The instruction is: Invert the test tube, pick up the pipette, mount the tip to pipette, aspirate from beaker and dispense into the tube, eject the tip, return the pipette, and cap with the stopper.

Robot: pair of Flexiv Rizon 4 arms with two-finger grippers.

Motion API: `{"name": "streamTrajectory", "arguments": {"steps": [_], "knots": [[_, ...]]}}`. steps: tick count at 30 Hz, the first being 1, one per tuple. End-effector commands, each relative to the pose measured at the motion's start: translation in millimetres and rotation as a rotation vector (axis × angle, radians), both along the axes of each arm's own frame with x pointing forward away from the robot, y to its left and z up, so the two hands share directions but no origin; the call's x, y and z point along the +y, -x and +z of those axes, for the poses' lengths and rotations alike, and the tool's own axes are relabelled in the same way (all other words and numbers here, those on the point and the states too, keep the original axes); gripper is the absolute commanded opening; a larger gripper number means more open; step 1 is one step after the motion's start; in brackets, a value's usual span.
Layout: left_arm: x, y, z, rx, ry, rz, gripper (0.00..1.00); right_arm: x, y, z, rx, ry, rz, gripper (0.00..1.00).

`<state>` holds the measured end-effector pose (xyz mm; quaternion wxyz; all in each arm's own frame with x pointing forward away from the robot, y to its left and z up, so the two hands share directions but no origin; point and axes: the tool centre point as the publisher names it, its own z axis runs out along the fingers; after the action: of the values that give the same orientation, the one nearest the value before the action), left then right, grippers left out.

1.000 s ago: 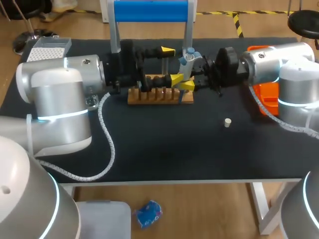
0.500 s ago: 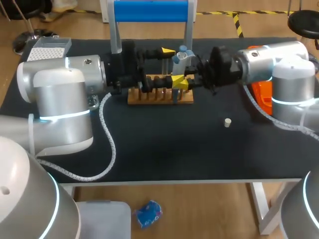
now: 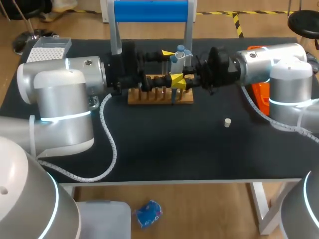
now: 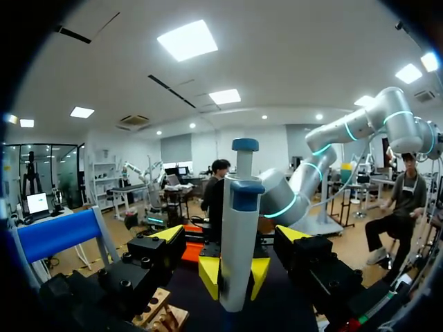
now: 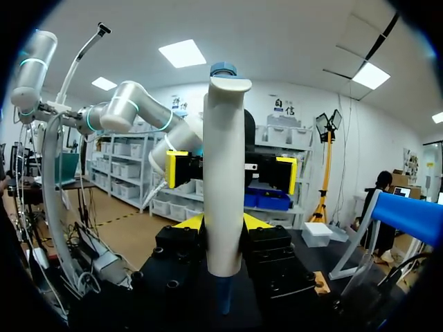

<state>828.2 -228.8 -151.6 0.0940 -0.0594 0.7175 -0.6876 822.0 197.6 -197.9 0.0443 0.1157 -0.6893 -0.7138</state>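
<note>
- Light wooden tube rack [image 3: 159,97], upper middle of the head view: rear edge covered by the left tool [image 3: 172,65] and right tool [image 3: 186,82].
- Orange plastic bin [image 3: 263,93], at right: mostly behind the right arm [image 3: 279,64].
- Small cream stopper [image 3: 227,122]: too small for detail.

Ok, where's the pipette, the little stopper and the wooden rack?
pipette [image 5: 223,173]: right wrist view, middle of its white body.
stopper [image 3: 227,122]: head view, its top.
wooden rack [image 3: 159,98]: head view, its front face.

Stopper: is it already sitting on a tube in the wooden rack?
No, the stopper lies alone on the black table, apart from the wooden rack.
</note>
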Motion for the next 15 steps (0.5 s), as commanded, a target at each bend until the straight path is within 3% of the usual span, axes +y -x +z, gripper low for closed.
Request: {"name": "streamTrajectory", "arguments": {"steps": [1,9,11,15], "knots": [[-3.1,0.3,-0.9,0.002,-0.002,0.009,0.78,1.4,0.6,-1.2,0.002,-0.004,-0.004,0.0],[-3.4,-0.1,-1.7,-0.003,-0.001,0.015,0.63,3.0,0.0,-2.6,0.007,-0.008,-0.016,0.0],[-3.7,-0.3,-1.9,-0.003,0.0,0.014,0.53,3.4,-0.2,-3.2,0.009,-0.008,-0.019,0.0],[-4.1,-0.5,-2.3,-0.001,0.002,0.013,0.46,3.4,-1.0,-4.7,0.013,-0.008,-0.026,0.0]]}}
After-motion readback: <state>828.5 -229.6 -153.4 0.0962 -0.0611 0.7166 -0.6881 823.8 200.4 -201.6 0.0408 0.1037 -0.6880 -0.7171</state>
